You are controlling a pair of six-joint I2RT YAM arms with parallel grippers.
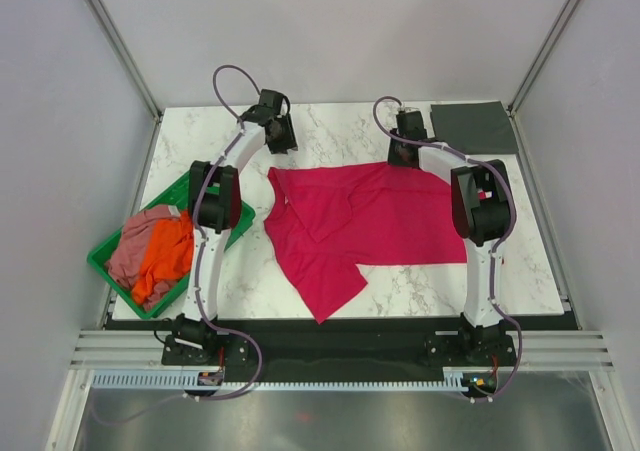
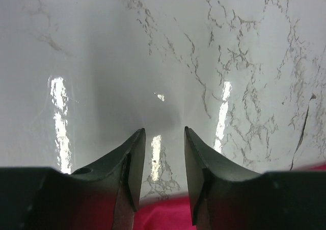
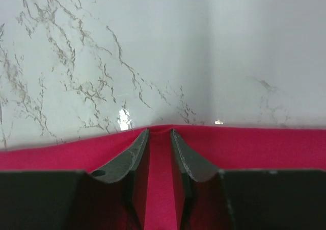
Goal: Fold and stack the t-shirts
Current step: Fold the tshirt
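From above, we see the crimson t-shirt [image 1: 370, 216] spread across the middle of the tabletop [image 1: 400, 281]. We judge it limp and light, best pinched at its far hem.

Left wrist: the left gripper [image 2: 164, 131] is half open and empty, over bare tabletop just beyond the hem.

Right wrist: the right gripper [image 3: 159, 132] is narrowly parted astride that hem, not yet clamping it.
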